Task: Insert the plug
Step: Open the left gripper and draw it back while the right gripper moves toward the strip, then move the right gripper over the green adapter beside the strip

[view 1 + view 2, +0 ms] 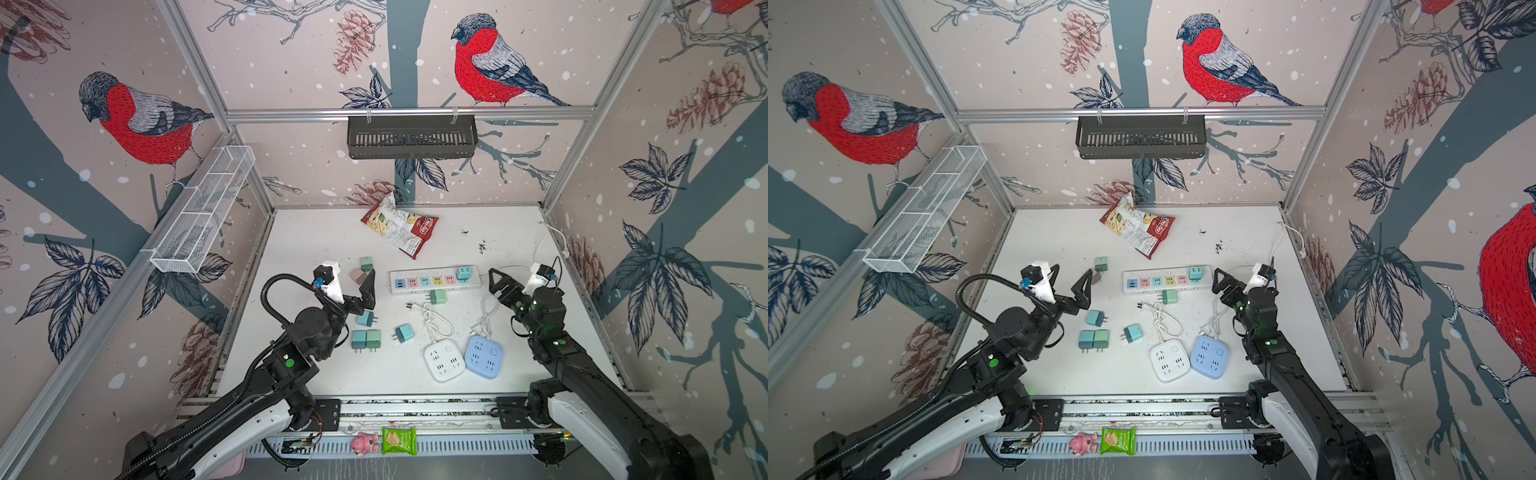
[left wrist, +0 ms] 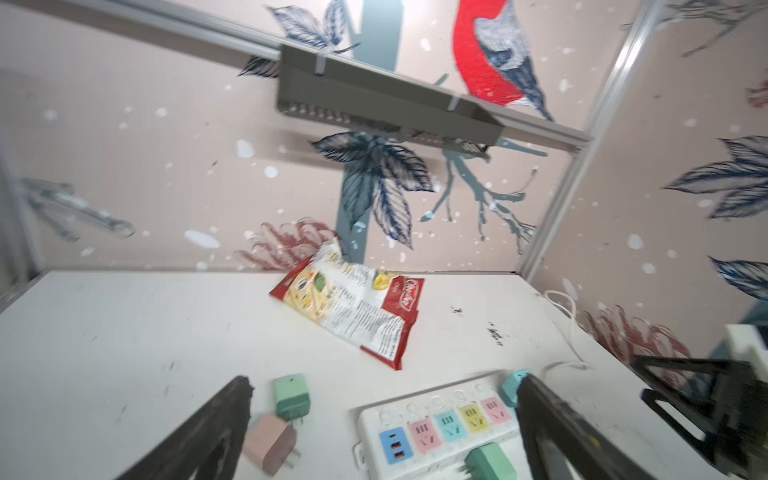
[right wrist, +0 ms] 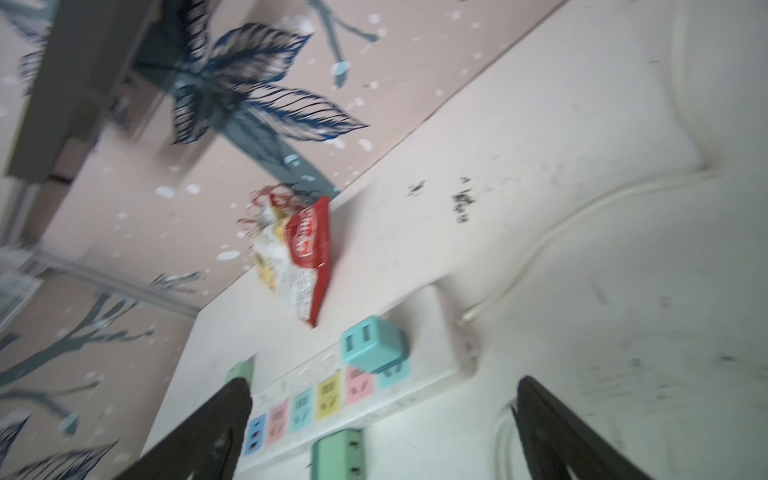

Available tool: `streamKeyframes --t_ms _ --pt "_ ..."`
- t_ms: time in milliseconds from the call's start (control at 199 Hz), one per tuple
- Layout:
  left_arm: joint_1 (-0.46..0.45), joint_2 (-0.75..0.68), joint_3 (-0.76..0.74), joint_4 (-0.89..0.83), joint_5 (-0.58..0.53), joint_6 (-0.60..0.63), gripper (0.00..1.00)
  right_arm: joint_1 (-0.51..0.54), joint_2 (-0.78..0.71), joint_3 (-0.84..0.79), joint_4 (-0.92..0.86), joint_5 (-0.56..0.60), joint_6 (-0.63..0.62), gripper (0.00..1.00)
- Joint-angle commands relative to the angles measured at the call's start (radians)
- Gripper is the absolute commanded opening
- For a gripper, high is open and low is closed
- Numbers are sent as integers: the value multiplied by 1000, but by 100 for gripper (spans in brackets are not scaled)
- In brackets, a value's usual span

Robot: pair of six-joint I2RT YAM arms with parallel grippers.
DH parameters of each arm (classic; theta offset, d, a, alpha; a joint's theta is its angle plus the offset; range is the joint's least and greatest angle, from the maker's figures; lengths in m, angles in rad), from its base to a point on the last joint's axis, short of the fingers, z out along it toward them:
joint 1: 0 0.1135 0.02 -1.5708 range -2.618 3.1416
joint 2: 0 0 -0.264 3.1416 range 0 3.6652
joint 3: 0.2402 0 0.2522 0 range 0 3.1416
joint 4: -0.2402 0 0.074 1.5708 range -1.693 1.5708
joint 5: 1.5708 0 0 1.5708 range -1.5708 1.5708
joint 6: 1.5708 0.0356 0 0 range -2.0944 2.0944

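Left gripper (image 1: 1069, 286) and right gripper (image 1: 517, 284) hang released and empty, flanking the power strip (image 1: 434, 281), probably so either can take the loose green plug (image 1: 437, 296) lying just near it.

Bird-print walls (image 1: 291, 62), white tbl (image 1: 311, 241)

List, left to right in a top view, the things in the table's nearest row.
Pair of plugs → lone teal plug → white socket cube → blue socket cube.
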Motion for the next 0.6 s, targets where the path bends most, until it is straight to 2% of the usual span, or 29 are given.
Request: streamKeyframes --t_ms 0,30,90,166,301,421,517,597 --pt "7 -25 -111 239 -119 9 99 183 -86 34 -154 248 0 100" --pt "7 -20 -135 270 -141 22 99 234 -110 34 -184 299 16 100" --pt "12 -2 -148 249 -176 -65 99 313 -148 33 -201 362 29 100" --pt "17 41 -144 303 -164 -45 99 374 -158 73 -253 390 32 100" --pt "17 66 -51 162 -164 -145 98 446 -89 134 -348 460 44 100" --pt "18 72 -75 187 -122 -150 99 456 69 192 -327 427 14 97" --pt "18 83 -75 161 -200 -160 98 493 239 255 -319 432 7 95" --pt "19 90 -61 119 -262 -181 98 526 377 321 -345 485 7 95"
